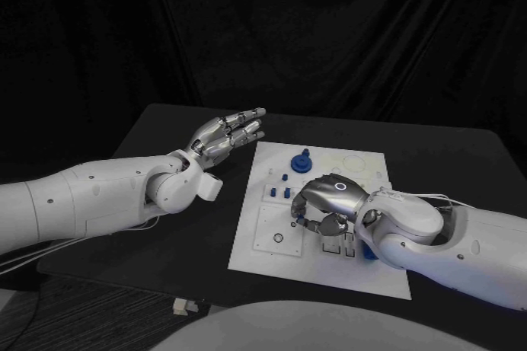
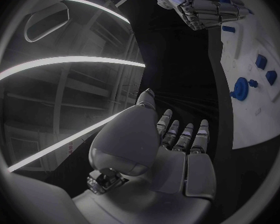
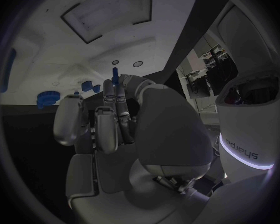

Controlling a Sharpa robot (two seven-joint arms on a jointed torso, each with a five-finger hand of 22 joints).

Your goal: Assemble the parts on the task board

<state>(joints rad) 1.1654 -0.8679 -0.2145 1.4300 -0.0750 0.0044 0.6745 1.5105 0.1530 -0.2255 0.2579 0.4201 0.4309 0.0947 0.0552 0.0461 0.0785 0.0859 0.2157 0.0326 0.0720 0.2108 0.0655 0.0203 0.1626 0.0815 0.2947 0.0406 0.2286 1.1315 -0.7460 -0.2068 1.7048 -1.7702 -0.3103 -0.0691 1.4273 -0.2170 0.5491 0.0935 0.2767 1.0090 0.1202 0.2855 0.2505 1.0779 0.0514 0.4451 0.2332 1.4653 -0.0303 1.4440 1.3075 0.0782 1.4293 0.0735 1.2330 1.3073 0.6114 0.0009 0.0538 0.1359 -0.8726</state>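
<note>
The head view shows the white task board (image 1: 318, 214) lying in the middle of the black counter (image 1: 461, 161), with the right hand (image 1: 326, 206) curled over the board's near half, its fingers bent down toward the surface. The right wrist view adds what the head view hides: a small blue peg (image 3: 115, 74) stands upright between the fingertips (image 3: 109, 92) of that hand, pinched there above the board. The left hand (image 1: 228, 136) hangs above the counter beside the board's far left corner, fingers straight and lightly spread, holding nothing; the left wrist view confirms the bare palm. A round blue gear-like part (image 1: 301, 164) stands near the board's far edge, and two small blue parts (image 1: 282, 192) sit just nearer than it; the left wrist view shows the same three. Another blue part (image 1: 343, 249) lies at the board's near edge, partly under the right hand. The counter is dark and matt, backed by a black curtain (image 1: 330, 46). A small pale object (image 1: 183, 306) lies on the floor just in front of the counter's near edge.
</note>
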